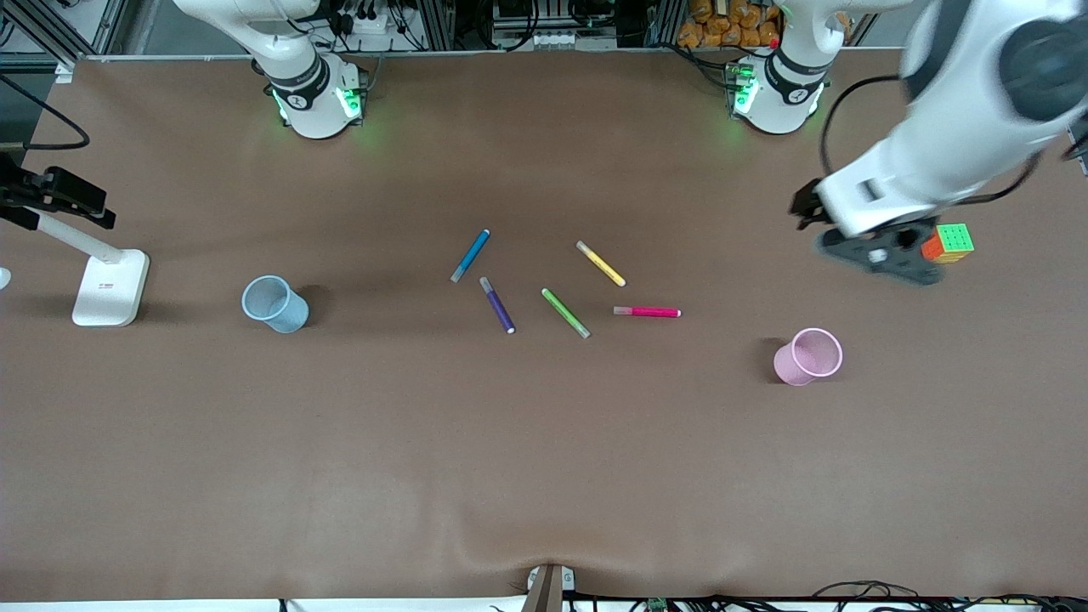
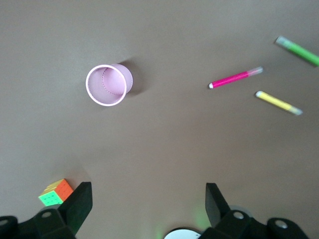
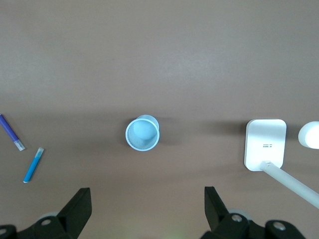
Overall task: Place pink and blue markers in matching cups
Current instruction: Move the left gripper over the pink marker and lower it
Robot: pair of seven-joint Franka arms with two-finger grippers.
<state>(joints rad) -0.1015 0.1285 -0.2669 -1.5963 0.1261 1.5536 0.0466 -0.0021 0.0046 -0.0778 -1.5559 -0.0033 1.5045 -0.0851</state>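
Note:
The pink marker (image 1: pixel 648 312) lies flat mid-table; it also shows in the left wrist view (image 2: pixel 234 78). The blue marker (image 1: pixel 470 255) lies farther from the front camera, toward the right arm's end, and shows in the right wrist view (image 3: pixel 33 165). The pale pink cup (image 1: pixel 807 356) stands upright toward the left arm's end, also in the left wrist view (image 2: pixel 107 84). The pale blue cup (image 1: pixel 274 303) stands upright toward the right arm's end, also in the right wrist view (image 3: pixel 142 133). My left gripper (image 1: pixel 884 253) (image 2: pixel 148 199) is open and empty, up over the table beside a puzzle cube. My right gripper (image 3: pixel 148 199) is open and empty, high above the blue cup, at the left edge of the front view.
A dark purple marker (image 1: pixel 497 304), a green marker (image 1: pixel 566 313) and a yellow marker (image 1: pixel 601 263) lie among the two task markers. A coloured puzzle cube (image 1: pixel 950 242) sits under the left arm. A white stand base (image 1: pixel 110 287) is beside the blue cup.

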